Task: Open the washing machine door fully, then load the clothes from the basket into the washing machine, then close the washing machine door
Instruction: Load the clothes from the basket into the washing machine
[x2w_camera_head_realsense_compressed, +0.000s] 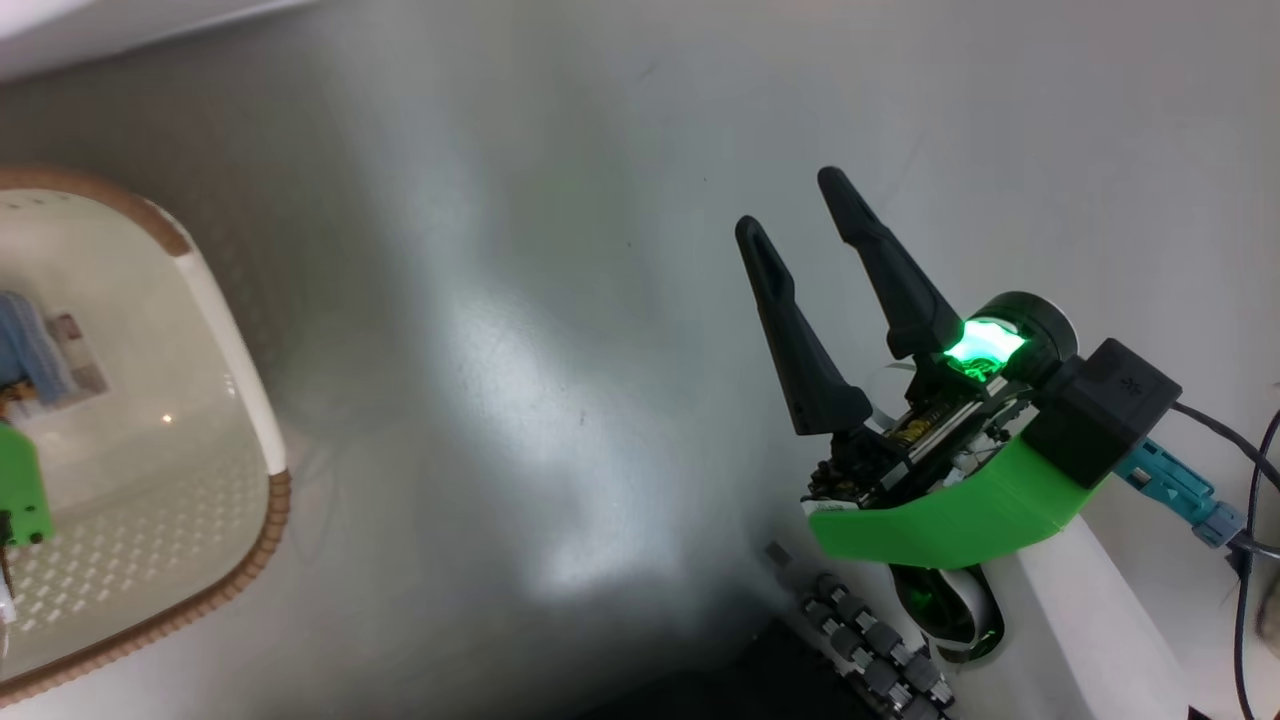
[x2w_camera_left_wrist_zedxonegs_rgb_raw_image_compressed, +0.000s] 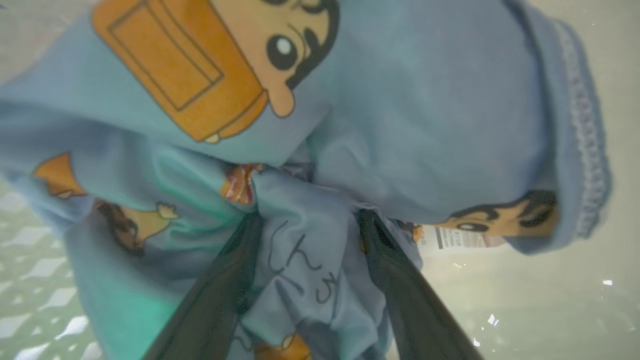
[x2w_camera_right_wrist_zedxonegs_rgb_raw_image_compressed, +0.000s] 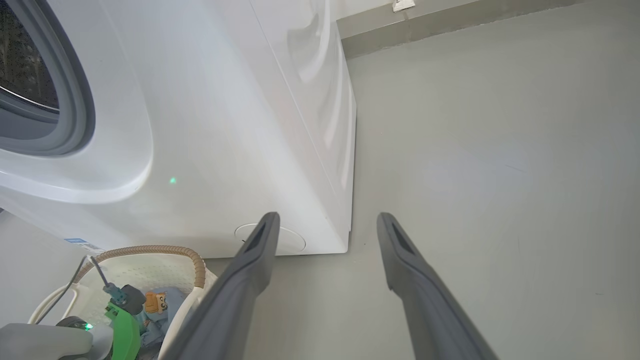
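Trouble could be the grip: left claw (x2w_camera_left_wrist_zedxonegs_rgb_raw_image_compressed: 308, 217) is spread wide in the cream-white perforated plastic basket (x2w_camera_head_realsense_compressed: 228, 335), straddling one fold of the light-blue cartoon-print clothes (x2w_camera_left_wrist_zedxonegs_rgb_raw_image_compressed: 400, 125), nothing pinched yet. Close on that thin bit and I'd guess it slips, or drags the basket along. Right claw (x2w_camera_head_realsense_compressed: 790, 200) hangs wide open, empty, over the grey floor (x2w_camera_head_realsense_compressed: 560, 380). Left wrist view gives the fold up close; right wrist view adds the big white washing machine (x2w_camera_right_wrist_zedxonegs_rgb_raw_image_compressed: 225, 125), mouth uncovered, beside the basket.
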